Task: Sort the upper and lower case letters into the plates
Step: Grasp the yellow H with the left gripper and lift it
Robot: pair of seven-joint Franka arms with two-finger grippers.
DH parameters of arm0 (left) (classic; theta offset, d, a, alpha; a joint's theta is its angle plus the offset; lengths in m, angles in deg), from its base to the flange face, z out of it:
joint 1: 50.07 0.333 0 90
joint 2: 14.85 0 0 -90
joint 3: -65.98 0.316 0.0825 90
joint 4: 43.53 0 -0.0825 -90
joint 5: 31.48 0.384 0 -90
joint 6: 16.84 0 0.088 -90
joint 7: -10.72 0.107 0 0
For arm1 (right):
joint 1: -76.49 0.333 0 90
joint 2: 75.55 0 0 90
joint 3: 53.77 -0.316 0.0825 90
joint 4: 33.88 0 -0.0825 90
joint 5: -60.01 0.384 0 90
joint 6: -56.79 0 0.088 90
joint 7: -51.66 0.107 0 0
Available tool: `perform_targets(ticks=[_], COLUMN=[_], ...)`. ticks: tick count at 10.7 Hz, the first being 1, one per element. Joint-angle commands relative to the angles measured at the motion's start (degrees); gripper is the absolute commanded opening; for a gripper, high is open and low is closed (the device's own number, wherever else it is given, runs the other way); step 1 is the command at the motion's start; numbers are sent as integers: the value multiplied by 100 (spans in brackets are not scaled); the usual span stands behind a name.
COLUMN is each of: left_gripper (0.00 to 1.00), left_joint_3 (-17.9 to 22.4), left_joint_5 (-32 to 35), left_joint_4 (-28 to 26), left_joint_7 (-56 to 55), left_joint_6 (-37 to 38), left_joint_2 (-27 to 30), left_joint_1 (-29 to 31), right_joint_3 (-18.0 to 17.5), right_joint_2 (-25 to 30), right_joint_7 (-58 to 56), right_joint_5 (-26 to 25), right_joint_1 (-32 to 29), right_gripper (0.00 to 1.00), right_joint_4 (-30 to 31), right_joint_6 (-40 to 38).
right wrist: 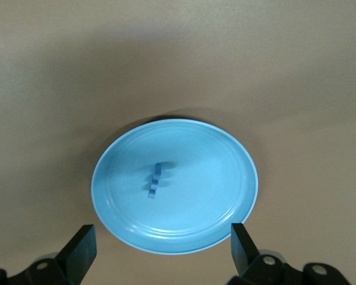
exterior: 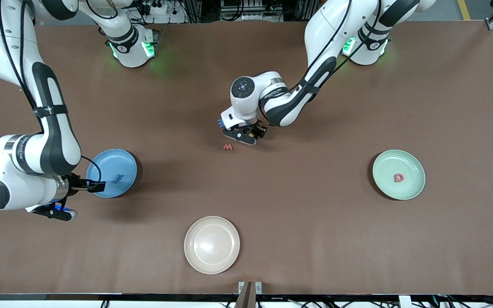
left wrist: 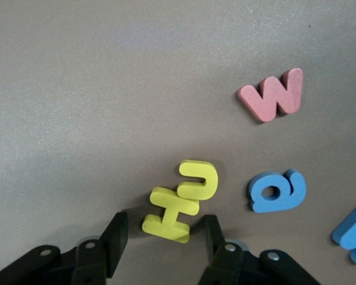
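- The step in hand looks like a pick: the left gripper [left wrist: 163,240] is low over the middle of the table, its fingers [left wrist: 114,237] part-open on either side of a yellow H [left wrist: 169,215].
- The jaws bracket the H's end but do not visibly press it; I judge it not yet gripped.
- A yellow hooked letter [left wrist: 197,179] overlaps the H's other end, so the two may lift or drag together.
- Near them on the table lie a red W [left wrist: 273,95], a blue a [left wrist: 277,191] and a further blue letter [left wrist: 355,233] at the edge of the left wrist view.
- From the front only the red letter shows clearly, just clear of the gripper toward the front edge.
- The right gripper [right wrist: 163,249] waits wide open and empty over the rim of the blue plate [exterior: 123,159], toward the right arm's end; one blue letter [right wrist: 157,180] already lies in it.
- The green plate [exterior: 413,164], toward the left arm's end, holds one red letter [exterior: 399,177].
- A cream plate [exterior: 223,261] sits near the front edge.
- The next move calls for closing squarely on the H alone, lifting it free of its yellow neighbour, then carrying it to the capitals' plate; which plate that is I cannot tell.
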Motion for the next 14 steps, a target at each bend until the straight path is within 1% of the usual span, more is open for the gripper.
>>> perform_targets(ticks=[1,4,5,6,8,9,10,12,14], left_gripper=[53,52,49,40,26,15,0,0,0], left_joint_3=[-21,23,23,23,23,23,23,23,14], left_joint_5=[186,185,185,185,185,185,185,194,177], left_joint_4=[31,40,40,40,40,40,31,13,13], left_joint_7=[-37,-37,-37,-37,-37,-37,-46,-90,-99], left_joint_6=[-27,-36,-36,-36,-36,-36,-36,17,288], left_joint_2=[-28,-28,-46,-46,-37,-37,-20,103,436], left_joint_1=[44,44,44,44,44,52,61,183,359], right_joint_3=[-70,-70,-70,-70,-61,-70,-61,-70,-52], right_joint_2=[114,122,105,105,105,105,96,87,96], right_joint_7=[161,373,512,531,723,881,978,988,970], right_joint_5=[56,65,65,73,56,64,47,47,90], right_joint_1=[172,129,112,112,155,147,164,164,252], right_gripper=[100,100,100,100,100,100,100,100,100], right_joint_4=[-102,-102,-110,-119,-119,-119,-119,-128,-128], right_joint_6=[-173,-164,-182,-182,-182,-182,-164,-138,-121])
